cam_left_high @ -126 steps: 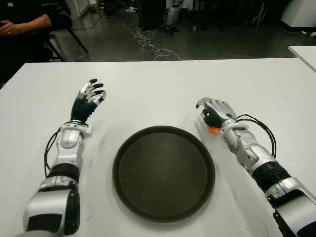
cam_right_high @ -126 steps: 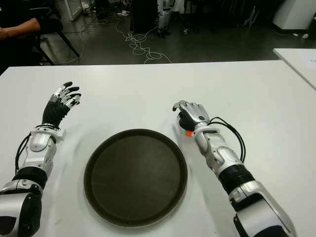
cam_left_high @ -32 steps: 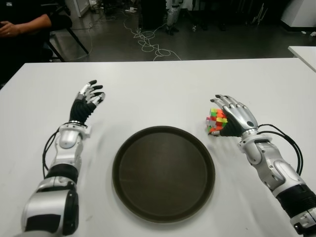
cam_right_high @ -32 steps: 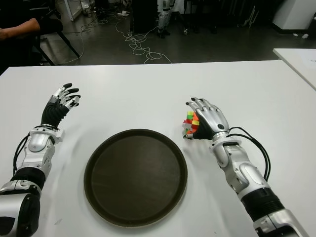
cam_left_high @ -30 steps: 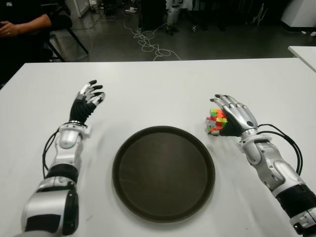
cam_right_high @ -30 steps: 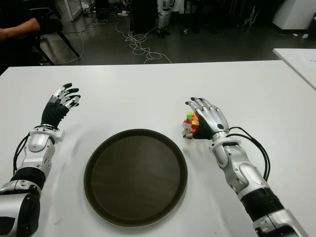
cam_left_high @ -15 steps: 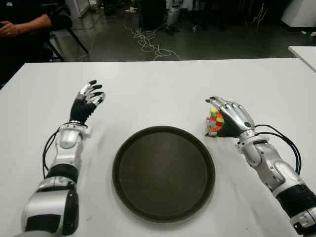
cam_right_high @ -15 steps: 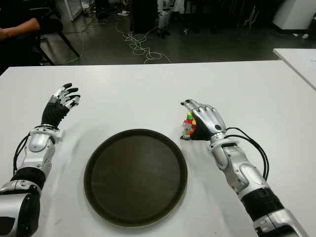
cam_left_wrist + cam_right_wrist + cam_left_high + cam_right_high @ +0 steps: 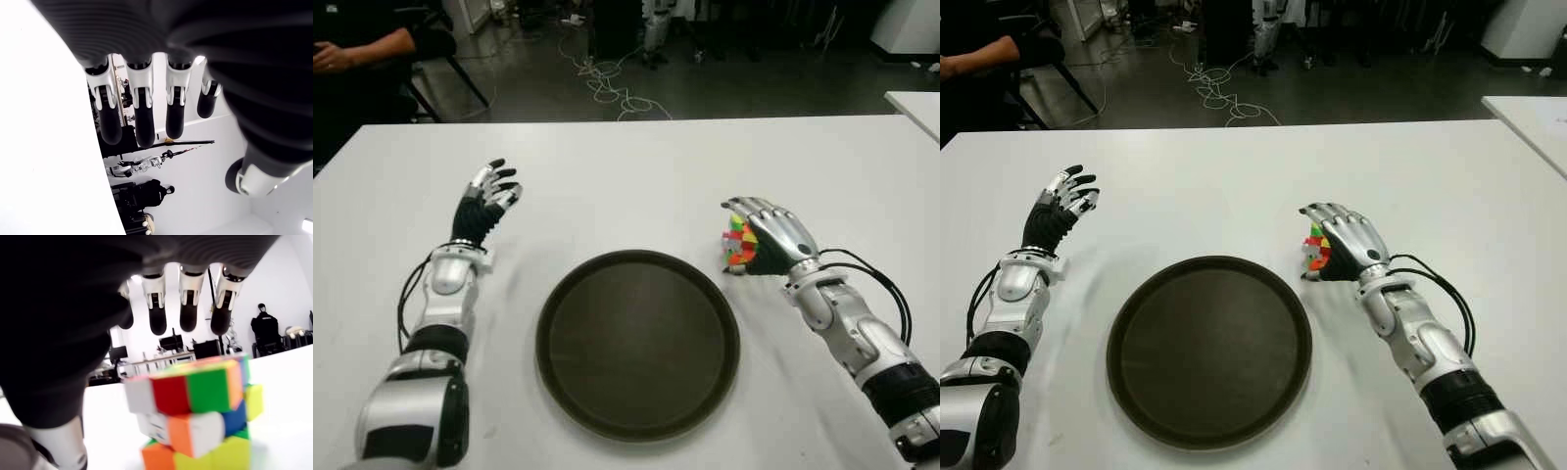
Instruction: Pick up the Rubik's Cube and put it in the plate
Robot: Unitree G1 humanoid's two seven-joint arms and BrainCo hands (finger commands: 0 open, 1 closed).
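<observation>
The Rubik's Cube (image 9: 736, 245), its layers twisted out of line, stands on the white table (image 9: 626, 176) just off the right rim of the dark round plate (image 9: 637, 343). My right hand (image 9: 756, 227) is cupped beside and over the cube from the right. In the right wrist view its fingertips (image 9: 188, 316) hang above the cube (image 9: 195, 411) without touching it. My left hand (image 9: 489, 194) shows to the left of the plate, fingers spread, holding nothing. Nothing lies in the plate.
A person's arm (image 9: 357, 47) and a chair show past the table's far left corner. Cables (image 9: 607, 83) trail over the dark floor behind. Another white table's corner (image 9: 915, 103) juts in at the far right.
Over the last second my right hand's fingers have stayed arched over the cube's top. The cube and my left hand have stayed in place.
</observation>
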